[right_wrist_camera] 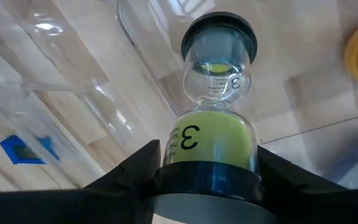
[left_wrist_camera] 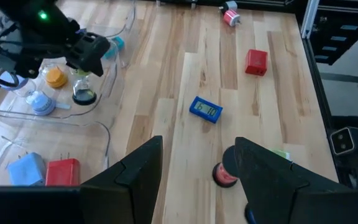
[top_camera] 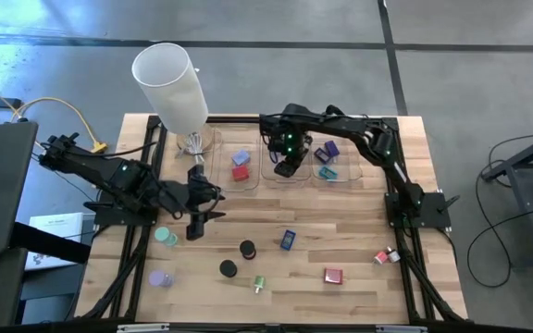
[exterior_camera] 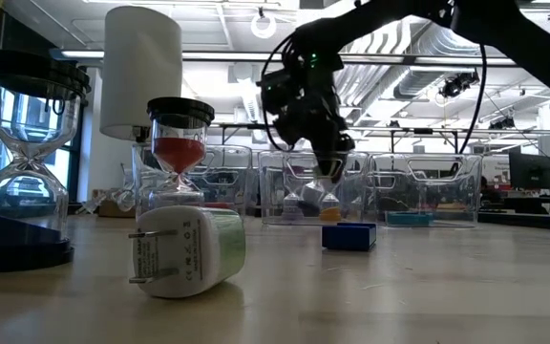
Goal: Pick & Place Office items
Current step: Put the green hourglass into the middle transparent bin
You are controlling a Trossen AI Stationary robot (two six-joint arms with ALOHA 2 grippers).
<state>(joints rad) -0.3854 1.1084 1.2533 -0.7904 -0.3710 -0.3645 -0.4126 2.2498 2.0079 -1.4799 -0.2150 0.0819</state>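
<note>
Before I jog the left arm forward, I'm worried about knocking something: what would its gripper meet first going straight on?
Probably the black-capped sand timer standing on the table, just beyond the open left gripper. The blue clock lies farther along that line. Depth is hard to judge.

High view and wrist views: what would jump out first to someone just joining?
The right gripper, over the middle clear rectangular plastic tray, is shut on a black-capped sand timer with yellow-green sand marked 3. The big white translucent cylinder stands at the table's far left edge. The left gripper hovers open over the bare wood, near two black round timers.
</note>
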